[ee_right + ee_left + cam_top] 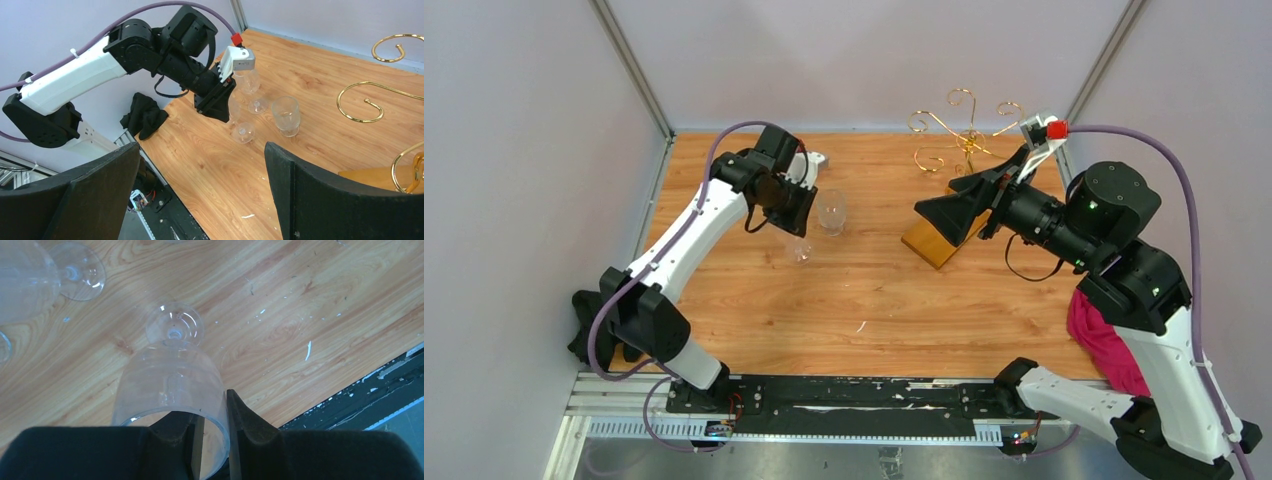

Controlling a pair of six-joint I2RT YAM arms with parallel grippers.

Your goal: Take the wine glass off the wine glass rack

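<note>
The left gripper (214,420) has its jaws clamped on the rim of a clear wine glass (170,380), one finger inside the bowl and the other outside. The glass hangs upright below it, foot down towards the wooden surface (864,300); I cannot tell whether the foot touches. It sits left of centre on the far half, well apart from the wine glass rack (964,135), whose gold curled arms rise at the far right over an amber base (929,243). At least three more clear glasses are near the held one: an upright glass (286,114) just to its right and others farther back. The right gripper (936,198) hovers high above the level of the rack's base, jaws wide apart with nothing between them.
</note>
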